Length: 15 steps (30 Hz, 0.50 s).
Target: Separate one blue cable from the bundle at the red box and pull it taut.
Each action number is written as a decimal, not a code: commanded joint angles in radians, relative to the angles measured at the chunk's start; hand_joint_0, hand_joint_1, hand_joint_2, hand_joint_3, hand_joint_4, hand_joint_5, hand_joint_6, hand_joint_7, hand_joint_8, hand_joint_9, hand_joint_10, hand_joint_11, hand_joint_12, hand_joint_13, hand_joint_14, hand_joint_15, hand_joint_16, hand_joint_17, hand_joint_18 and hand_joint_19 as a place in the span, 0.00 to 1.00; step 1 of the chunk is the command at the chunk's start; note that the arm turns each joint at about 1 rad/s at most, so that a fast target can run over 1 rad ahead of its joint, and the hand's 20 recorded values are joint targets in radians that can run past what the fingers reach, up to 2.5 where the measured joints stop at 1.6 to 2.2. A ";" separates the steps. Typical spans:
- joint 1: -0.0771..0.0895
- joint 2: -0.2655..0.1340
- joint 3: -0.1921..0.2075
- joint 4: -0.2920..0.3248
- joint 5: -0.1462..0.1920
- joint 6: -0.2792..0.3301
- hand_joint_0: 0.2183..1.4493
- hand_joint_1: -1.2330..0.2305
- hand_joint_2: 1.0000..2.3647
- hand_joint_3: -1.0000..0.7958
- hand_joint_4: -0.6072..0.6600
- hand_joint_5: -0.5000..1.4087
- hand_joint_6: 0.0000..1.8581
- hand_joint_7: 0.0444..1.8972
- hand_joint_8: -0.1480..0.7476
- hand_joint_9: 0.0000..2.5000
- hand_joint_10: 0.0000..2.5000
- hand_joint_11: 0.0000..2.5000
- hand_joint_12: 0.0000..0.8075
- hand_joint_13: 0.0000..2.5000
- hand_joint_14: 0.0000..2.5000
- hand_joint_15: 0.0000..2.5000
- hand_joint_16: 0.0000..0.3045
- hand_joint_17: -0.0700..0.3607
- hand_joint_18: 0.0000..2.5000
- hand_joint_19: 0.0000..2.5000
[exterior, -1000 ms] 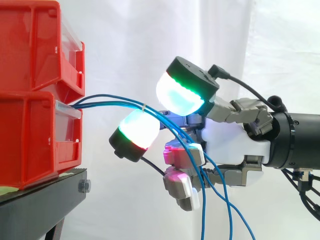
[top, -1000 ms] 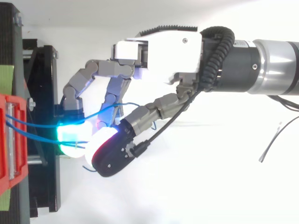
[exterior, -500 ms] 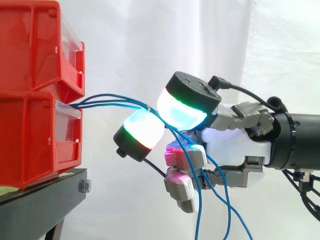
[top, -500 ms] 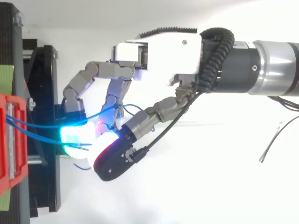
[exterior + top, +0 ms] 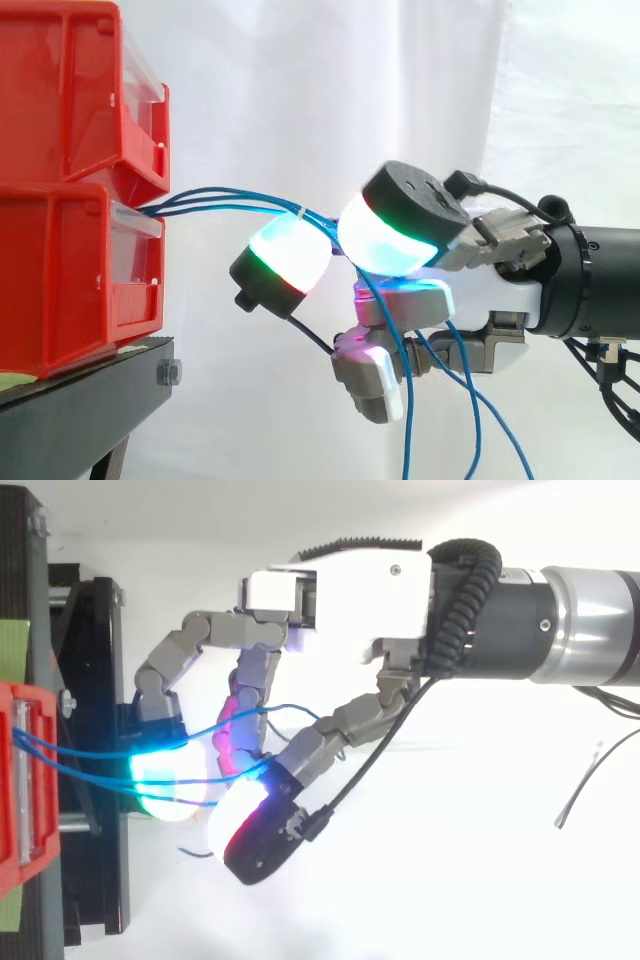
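From lower red bin (image 5: 60, 280), blue cables (image 5: 230, 197) led to hand (image 5: 480, 295), pinched between curled pads (image 5: 290, 255); slack ends hung below.

Robot hand (image 5: 340, 585) reaches level, fingertips (image 5: 395, 235) pinching together.

The cables (image 5: 180, 204) run into the lower of the red bins (image 5: 60, 270), their ends hidden inside it, and far from the bins they drop out of the side view's bottom edge. Right of the bins they slip between the hand's (image 5: 490, 290) glowing pads (image 5: 290, 252), so which strand is pinched there cannot be told. The bins themselves are cut off by the left edge.
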 commanded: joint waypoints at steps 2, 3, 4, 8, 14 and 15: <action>0.000 0.000 0.000 0.000 0.000 0.000 0.26 0.39 0.00 0.28 0.47 0.20 0.49 0.47 0.46 0.61 0.01 0.47 0.44 0.51 0.01 0.30 0.18 0.45 0.44 0.32; 0.000 0.000 0.000 -0.003 0.000 0.000 0.26 0.41 0.00 0.28 0.48 0.21 0.49 0.47 0.46 0.61 0.01 0.47 0.45 0.51 0.01 0.30 0.18 0.45 0.44 0.32; 0.000 0.000 0.000 -0.003 0.000 0.000 0.26 0.42 0.00 0.28 0.48 0.21 0.49 0.47 0.46 0.61 0.01 0.46 0.45 0.51 0.01 0.30 0.18 0.45 0.45 0.32; 0.000 0.000 0.000 0.002 0.000 0.000 0.26 0.44 0.00 0.28 0.49 0.21 0.49 0.47 0.46 0.61 0.01 0.46 0.45 0.51 0.01 0.30 0.18 0.46 0.45 0.32; 0.002 0.000 0.000 0.002 0.000 0.000 0.26 0.50 0.00 0.28 0.48 0.21 0.48 0.48 0.47 0.61 0.01 0.46 0.45 0.51 0.01 0.31 0.19 0.46 0.45 0.33; 0.002 0.000 0.000 0.002 0.000 0.000 0.28 0.51 0.00 0.28 0.48 0.21 0.48 0.48 0.46 0.61 0.01 0.46 0.45 0.51 0.01 0.31 0.18 0.46 0.45 0.34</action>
